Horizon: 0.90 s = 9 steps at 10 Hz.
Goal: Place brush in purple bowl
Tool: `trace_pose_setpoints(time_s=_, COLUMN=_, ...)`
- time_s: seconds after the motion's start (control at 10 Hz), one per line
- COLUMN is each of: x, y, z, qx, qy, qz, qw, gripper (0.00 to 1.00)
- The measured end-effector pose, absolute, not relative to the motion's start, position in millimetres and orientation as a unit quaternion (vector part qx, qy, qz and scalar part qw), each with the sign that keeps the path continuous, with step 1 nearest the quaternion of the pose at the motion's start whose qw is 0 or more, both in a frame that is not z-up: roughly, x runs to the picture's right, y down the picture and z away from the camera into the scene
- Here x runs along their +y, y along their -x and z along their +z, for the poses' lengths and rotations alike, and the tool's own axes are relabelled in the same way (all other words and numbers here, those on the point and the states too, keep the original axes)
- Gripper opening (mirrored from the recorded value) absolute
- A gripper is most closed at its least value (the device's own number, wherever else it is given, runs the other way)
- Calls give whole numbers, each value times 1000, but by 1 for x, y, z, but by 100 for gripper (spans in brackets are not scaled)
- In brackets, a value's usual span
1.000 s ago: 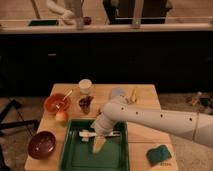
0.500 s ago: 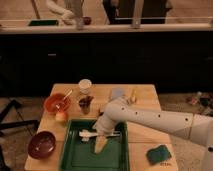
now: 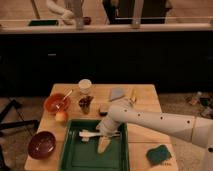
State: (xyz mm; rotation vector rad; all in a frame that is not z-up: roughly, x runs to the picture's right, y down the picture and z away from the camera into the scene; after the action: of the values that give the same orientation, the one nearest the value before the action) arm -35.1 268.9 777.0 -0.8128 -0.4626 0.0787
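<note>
The white brush [image 3: 88,134] lies flat in the green tray [image 3: 72,159], its bristled head to the left and its slim handle running right under my hand. My gripper [image 3: 105,129] hangs low over the middle of the handle, at the end of the white arm reaching in from the right. It is open, and the brush still rests on the tray floor. The purple bowl [image 3: 41,144] stands empty on the table's front left corner, left of the tray.
An orange bowl [image 3: 56,103] with a spoon, a small white cup [image 3: 85,86], a peach-coloured fruit [image 3: 61,116] and a dark object [image 3: 86,103] sit behind the tray. My gripper's yellowish finger is over the tray. A green sponge [image 3: 159,154] is at front right.
The gripper has dipped slightly toward the brush handle. The brush and the bowls have stayed where they were.
</note>
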Motion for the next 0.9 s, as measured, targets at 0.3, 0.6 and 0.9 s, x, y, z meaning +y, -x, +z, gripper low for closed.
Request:
trace_pose_setpoints(time_s=0.3, x=270, y=32, z=788, qx=-198, qy=380, qz=42, qw=902, gripper=80)
trace_pose_setpoints(time_s=0.6, x=267, y=33, z=800, qx=-184, qy=382, qz=49, qw=904, gripper=80)
trace_pose_setpoints(time_s=0.9, x=265, y=36, z=808, qx=-181, qy=389, qz=54, qw=902, gripper=66)
